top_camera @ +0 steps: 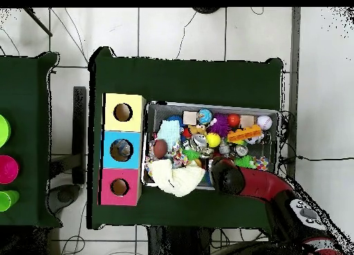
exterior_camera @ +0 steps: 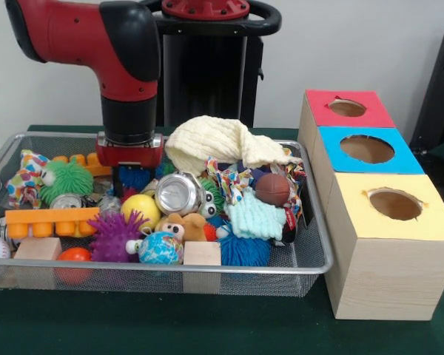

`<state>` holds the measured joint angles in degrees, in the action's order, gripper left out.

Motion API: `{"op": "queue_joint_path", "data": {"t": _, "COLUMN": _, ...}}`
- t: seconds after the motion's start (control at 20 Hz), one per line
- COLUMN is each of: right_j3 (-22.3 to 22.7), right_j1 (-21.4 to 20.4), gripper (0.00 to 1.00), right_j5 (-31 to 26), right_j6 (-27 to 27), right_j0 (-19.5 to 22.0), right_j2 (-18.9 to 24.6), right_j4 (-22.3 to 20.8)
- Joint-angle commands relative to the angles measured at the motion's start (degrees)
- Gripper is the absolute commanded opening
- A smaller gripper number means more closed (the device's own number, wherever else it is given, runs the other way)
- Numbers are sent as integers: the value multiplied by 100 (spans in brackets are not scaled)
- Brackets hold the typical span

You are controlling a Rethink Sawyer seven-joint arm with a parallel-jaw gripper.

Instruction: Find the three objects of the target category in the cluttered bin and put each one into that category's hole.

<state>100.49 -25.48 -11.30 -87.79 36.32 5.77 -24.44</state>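
Front view shows the red and black arm [exterior_camera: 122, 70] reaching down into the wire bin [exterior_camera: 311, 259] at its back left part. Its claw [exterior_camera: 133, 177] dips among the toys, right by a blue fuzzy ball [exterior_camera: 135, 177], and the claw is apart. A silver can [exterior_camera: 177, 194] lies in the middle of the bin, beside a yellow ball [exterior_camera: 140, 209]. A cream cloth [exterior_camera: 211, 142] sits at the back. Three wooden boxes stand right of the bin: the red box [exterior_camera: 348, 108], the blue box [exterior_camera: 367, 149] and the yellow box [exterior_camera: 394, 204], each with a round hole on top. All rest on the green tabletop [exterior_camera: 207, 325].
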Motion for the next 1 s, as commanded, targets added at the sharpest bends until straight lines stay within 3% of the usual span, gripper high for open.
{"op": "queue_joint_path", "data": {"t": 0.05, "right_j3": -1067, "right_j1": 432, "gripper": 100, "right_j5": 373, "right_j6": -171, "right_j0": 197, "right_j2": 59, "right_j4": -419}}
{"op": "queue_joint_path", "data": {"t": 0.25, "right_j3": -1177, "right_j1": 464, "gripper": 100, "right_j5": 340, "right_j6": -39, "right_j0": 380, "right_j2": 219, "right_j4": -588}}
{"op": "queue_joint_path", "data": {"t": 0.65, "right_j3": -874, "right_j1": 345, "gripper": 100, "right_j5": 326, "right_j6": 156, "right_j0": 1197, "right_j2": 1341, "right_j4": -605}}
{"op": "queue_joint_path", "data": {"t": 1.0, "right_j3": -700, "right_j1": 554, "gripper": 100, "right_j5": 316, "right_j6": 183, "right_j0": 1855, "right_j2": 2318, "right_j4": -626}}
